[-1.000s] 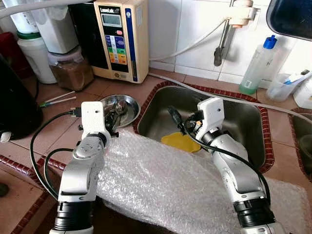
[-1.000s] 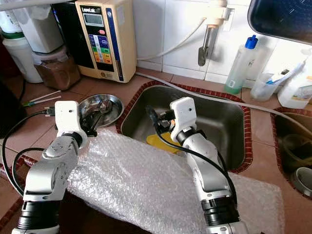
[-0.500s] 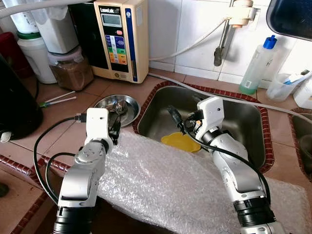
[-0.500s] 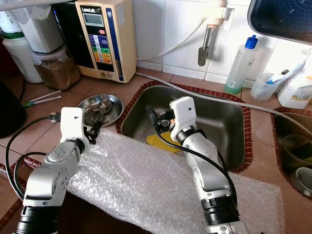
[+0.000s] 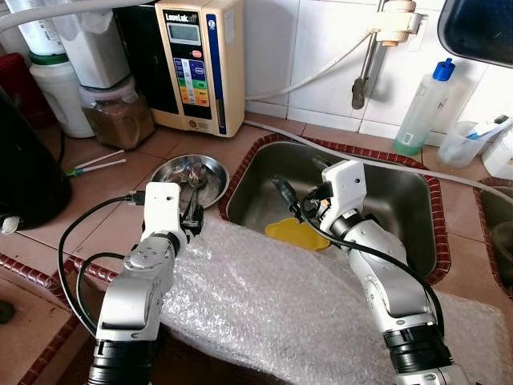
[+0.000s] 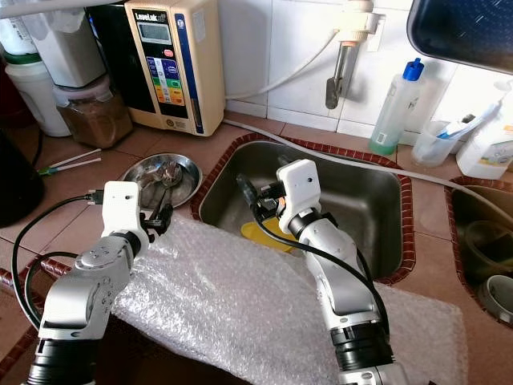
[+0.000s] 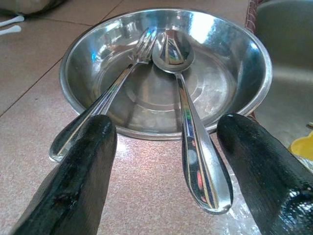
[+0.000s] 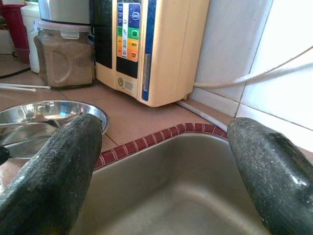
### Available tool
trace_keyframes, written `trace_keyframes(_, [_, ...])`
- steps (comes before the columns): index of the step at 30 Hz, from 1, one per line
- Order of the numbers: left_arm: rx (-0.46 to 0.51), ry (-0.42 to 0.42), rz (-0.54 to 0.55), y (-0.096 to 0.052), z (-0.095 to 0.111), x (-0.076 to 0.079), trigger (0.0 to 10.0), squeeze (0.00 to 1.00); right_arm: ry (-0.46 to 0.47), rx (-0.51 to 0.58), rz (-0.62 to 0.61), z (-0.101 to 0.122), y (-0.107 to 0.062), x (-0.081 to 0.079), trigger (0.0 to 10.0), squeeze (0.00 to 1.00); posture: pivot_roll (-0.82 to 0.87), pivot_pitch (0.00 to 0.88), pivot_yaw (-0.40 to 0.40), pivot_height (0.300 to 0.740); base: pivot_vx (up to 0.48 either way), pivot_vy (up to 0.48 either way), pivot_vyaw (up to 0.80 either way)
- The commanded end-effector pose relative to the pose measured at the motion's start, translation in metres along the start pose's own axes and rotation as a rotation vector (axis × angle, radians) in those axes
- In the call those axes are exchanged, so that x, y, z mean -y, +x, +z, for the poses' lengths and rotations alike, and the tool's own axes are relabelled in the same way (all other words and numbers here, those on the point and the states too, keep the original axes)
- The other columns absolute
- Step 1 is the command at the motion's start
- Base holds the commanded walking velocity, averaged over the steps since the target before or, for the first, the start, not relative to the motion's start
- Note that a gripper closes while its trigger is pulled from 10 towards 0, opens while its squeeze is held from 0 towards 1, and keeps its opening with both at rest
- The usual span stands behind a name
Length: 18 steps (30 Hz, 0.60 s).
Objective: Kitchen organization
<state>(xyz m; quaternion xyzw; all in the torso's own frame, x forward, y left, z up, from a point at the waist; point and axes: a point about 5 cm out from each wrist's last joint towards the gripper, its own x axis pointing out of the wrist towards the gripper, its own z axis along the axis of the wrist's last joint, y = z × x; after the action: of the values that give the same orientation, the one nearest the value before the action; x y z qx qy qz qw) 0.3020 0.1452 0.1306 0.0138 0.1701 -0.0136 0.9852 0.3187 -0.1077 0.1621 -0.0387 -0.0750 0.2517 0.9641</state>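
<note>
The left gripper [image 7: 164,142] is held spread at the bowl's [image 7: 244,95] near rim, nothing grasped. A spoon [image 7: 188,117] and fork [image 7: 105,110] are propped in the bowl, heads at 12 o'clock, handles run out over the rim toward 6. The right gripper [image 8: 161,166] is hung over the sink [image 5: 401,200], fingers parted, empty. Bubble wrap [image 5: 272,305] is draped below.

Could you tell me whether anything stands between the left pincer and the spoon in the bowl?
Nothing visible does. The left pincer is open just short of the bowl, and the spoon handle juts over the rim into the gap between its fingers. The fork lies beside it, handle near one finger.
</note>
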Motion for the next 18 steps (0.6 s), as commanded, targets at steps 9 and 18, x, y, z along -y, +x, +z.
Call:
trace_keyframes(9, [0.040,0.054,-0.070,-0.004,0.020,0.009,10.0,0.00,-0.006,0.004,-0.017,0.001,0.002,0.003,10.0,0.00,0.09,0.000,0.035,0.740,0.000,0.000,0.00])
trace_keyframes(18, [0.035,0.090,-0.089,-0.016,0.022,0.005,10.0,0.00,-0.003,0.001,-0.012,0.000,0.005,0.001,10.0,0.00,0.10,0.000,0.030,0.740,0.000,0.000,0.00])
